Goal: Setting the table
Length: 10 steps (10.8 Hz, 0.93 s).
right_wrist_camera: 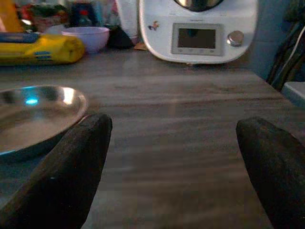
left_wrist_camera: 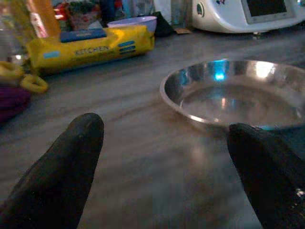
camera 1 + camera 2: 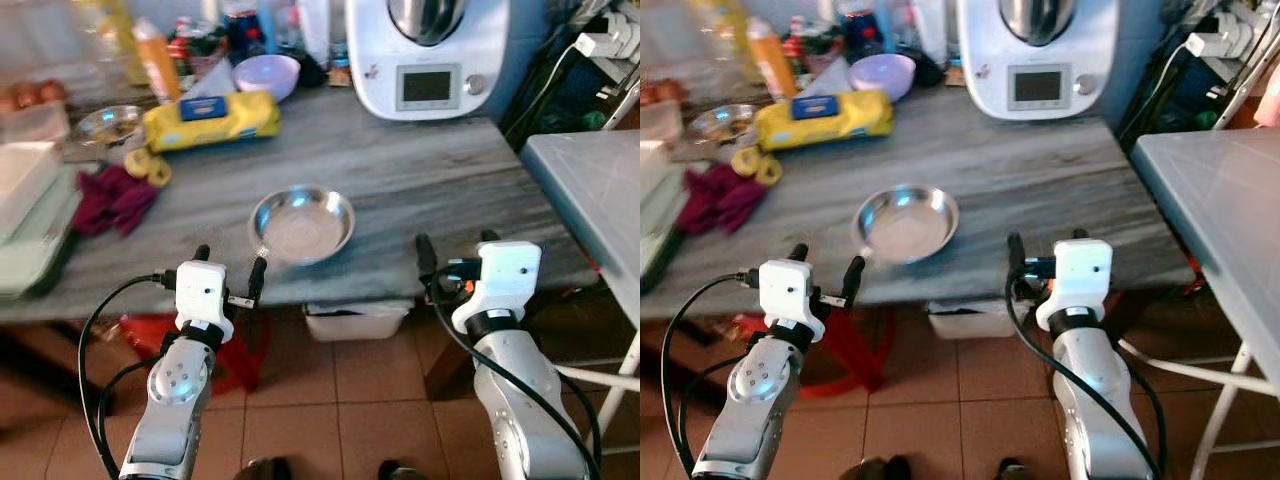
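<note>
Steel plate [image 3: 301,224] sits near the front edge of the grey wooden table [image 3: 430,170], roughly between the two arms, empty and flat on the surface. Left gripper [image 3: 229,270] hangs at the table's front edge just left of the plate, fingers spread apart, holding nothing; its right finger tip is near the plate rim but contact can't be judged. In the left wrist view the plate [image 2: 238,98] lies just ahead of that finger. Right gripper [image 3: 455,250] is at the front edge to the right of the plate, fingers also wide apart and empty, clear of the plate. Right wrist view shows the plate [image 1: 33,114] just beside one black finger [image 1: 71,167].

Further back on the table: yellow pack of kitchen roll [image 3: 212,120] lying on its side, lilac bowl [image 3: 266,75] behind it, white kitchen machine [image 3: 425,55] with a small screen at the back right. Orange bottle [image 3: 157,58] stands back left. Small metal dish [image 3: 105,124] left of the yellow pack, yellow rings [image 3: 150,165] in front of it, dark red cloth [image 3: 112,198] beside those. Pale trays [image 3: 25,200] stacked at far left. White tub [image 3: 355,320] under the table on the tiled floor [image 3: 350,400]. Second light table [image 3: 590,200] at the right.
</note>
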### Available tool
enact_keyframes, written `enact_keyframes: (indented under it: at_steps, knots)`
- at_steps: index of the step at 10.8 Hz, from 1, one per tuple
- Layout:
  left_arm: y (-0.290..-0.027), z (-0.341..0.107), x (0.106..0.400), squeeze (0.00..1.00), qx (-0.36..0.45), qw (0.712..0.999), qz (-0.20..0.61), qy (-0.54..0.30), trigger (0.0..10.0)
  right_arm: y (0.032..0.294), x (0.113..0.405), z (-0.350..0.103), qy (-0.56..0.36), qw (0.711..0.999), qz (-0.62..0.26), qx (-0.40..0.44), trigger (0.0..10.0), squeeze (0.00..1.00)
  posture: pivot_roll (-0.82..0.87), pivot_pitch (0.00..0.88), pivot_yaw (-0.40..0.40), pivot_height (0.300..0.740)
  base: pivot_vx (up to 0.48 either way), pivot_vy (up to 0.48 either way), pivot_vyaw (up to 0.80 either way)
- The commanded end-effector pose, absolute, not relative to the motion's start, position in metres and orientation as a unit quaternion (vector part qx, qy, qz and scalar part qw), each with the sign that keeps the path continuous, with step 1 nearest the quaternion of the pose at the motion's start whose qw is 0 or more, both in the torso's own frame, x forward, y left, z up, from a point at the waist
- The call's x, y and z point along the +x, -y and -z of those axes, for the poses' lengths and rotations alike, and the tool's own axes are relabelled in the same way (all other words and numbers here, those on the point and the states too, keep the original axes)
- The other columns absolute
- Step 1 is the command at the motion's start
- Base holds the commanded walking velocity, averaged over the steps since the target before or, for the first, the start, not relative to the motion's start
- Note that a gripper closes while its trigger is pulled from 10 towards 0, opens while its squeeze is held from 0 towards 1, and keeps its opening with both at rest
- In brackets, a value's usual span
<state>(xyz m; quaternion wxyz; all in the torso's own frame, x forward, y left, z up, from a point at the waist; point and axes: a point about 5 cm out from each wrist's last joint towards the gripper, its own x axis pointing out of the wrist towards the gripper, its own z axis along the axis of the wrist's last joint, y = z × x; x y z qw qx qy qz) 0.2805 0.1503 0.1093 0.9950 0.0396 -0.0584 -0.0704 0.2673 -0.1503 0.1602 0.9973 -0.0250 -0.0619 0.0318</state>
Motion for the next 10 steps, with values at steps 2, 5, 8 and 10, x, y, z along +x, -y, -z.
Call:
enact_keyframes:
  at_steps: [2,5,8,10]
  knots:
    - [-0.1531,-0.1048,0.2781,0.00,0.046,0.996,0.063,0.046,10.0,0.1512,0.2678,-0.1593,0.060,0.998,-0.028,-0.019,10.0,0.00,-0.10,0.114,0.079,0.740,-0.302,0.000,0.00]
    - [-0.1535,-0.1048,0.2785,0.00,0.047,0.996,0.060,0.045,10.0,0.1517,0.2695,-0.1587,0.058,0.998,-0.025,-0.017,10.0,0.00,-0.10,0.112,0.078,0.740,-0.304,0.000,0.00]
    - [-0.1535,-0.1046,0.2781,0.00,0.047,0.996,0.059,0.045,10.0,0.1519,0.2709,-0.1585,0.058,0.998,-0.025,-0.015,10.0,0.00,-0.10,0.111,0.077,0.740,-0.313,0.000,0.00]
    - [-0.1525,-0.1059,0.2778,0.00,0.043,0.996,0.063,0.053,10.0,0.1519,0.2707,-0.1585,0.059,0.998,-0.025,-0.014,10.0,0.00,-0.10,0.115,0.076,0.740,-0.159,0.000,0.00]
